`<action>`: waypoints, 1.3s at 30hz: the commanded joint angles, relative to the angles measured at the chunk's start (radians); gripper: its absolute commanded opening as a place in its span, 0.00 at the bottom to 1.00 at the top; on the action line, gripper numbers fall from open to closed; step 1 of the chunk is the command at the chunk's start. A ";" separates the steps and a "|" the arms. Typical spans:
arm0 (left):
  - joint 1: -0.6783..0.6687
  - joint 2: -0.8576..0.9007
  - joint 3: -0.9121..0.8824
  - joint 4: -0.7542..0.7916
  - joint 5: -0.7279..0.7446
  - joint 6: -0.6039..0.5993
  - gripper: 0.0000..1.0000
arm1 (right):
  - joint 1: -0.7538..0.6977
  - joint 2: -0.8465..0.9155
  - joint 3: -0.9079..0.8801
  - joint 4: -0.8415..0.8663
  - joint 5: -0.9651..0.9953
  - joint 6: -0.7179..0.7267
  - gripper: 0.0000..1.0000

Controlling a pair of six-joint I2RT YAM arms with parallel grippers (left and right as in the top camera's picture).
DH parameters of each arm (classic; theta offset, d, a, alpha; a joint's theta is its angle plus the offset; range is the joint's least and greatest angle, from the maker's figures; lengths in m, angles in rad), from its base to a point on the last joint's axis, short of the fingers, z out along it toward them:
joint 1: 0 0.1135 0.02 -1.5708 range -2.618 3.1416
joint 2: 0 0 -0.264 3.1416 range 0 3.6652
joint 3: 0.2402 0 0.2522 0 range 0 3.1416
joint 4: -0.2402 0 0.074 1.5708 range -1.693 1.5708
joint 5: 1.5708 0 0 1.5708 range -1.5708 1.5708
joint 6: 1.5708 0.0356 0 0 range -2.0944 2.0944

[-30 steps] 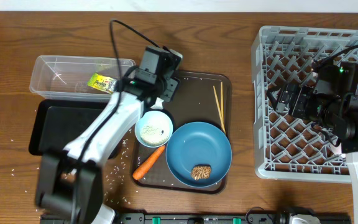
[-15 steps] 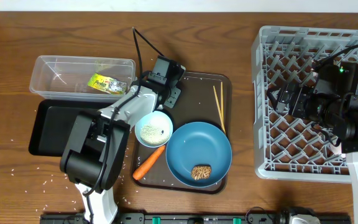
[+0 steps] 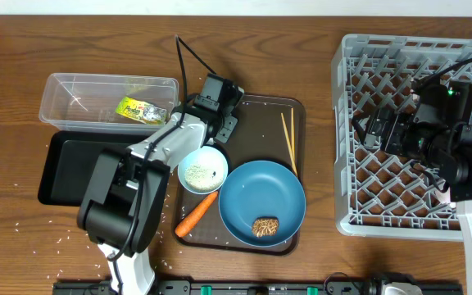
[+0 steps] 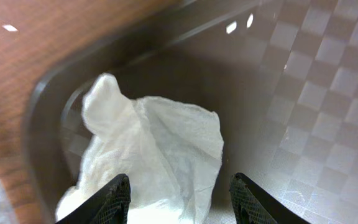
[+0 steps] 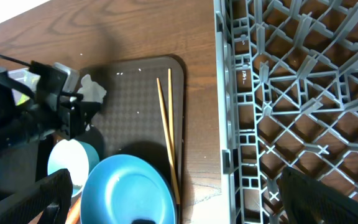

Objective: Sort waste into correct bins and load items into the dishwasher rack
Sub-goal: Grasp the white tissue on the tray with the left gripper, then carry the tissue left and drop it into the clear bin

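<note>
Two hands, both open, above the wooden counter.
Left hand hangs over the crumpled white tissue, its fingertips apart, one on each side of the paper, gripping nothing. The tissue lies in the 11 o'clock corner of the brown serving tray. Right hand is spread wide and empty above the dishwasher rack, at 3 o'clock from that tray. Printed wrapper lies inside the clear tub.

Crumpled white tissue in rounded corner of brown tray
</note>
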 commanded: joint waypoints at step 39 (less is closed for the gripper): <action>0.095 -0.321 0.019 -0.170 -0.127 -0.021 0.06 | 0.013 0.044 0.003 -0.004 0.003 0.013 0.99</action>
